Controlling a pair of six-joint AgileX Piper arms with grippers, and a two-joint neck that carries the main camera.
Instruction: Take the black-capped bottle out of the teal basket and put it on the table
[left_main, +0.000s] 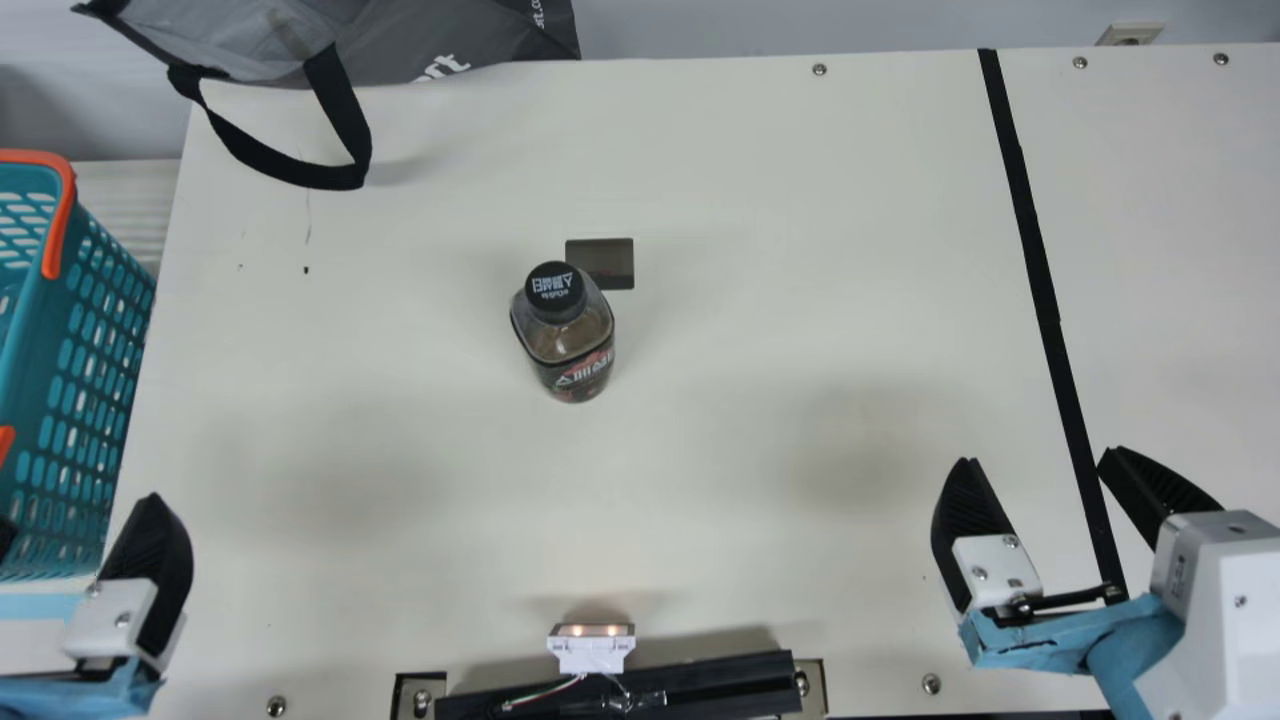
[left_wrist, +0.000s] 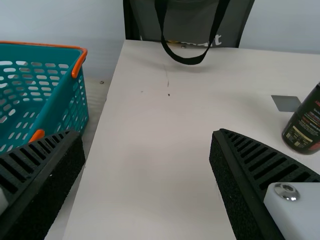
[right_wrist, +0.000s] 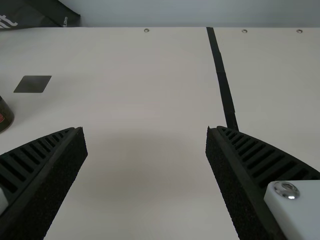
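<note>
The black-capped bottle (left_main: 565, 345) stands upright on the table, left of centre in the main view; part of it shows in the left wrist view (left_wrist: 304, 125) and the right wrist view (right_wrist: 4, 116). At the table's left side is the teal basket (left_main: 100, 345), with orange handles; its visible interior holds no bottle. My left gripper (left_main: 78, 508) is open at the near left, beside the basket and away from the bottle; its fingers stand apart in its wrist view (left_wrist: 146, 134). Open at the near right is my right gripper (left_main: 1038, 457), also empty in its wrist view (right_wrist: 146, 130).
A grey bag (left_main: 430, 40) with a black strap (left_main: 340, 110) lies at the far left edge. Black tape (left_main: 1040, 270) crosses the table's right part. A dark rectangle (left_main: 612, 262) lies behind the bottle; a black bar (left_main: 700, 685) lies along the near edge.
</note>
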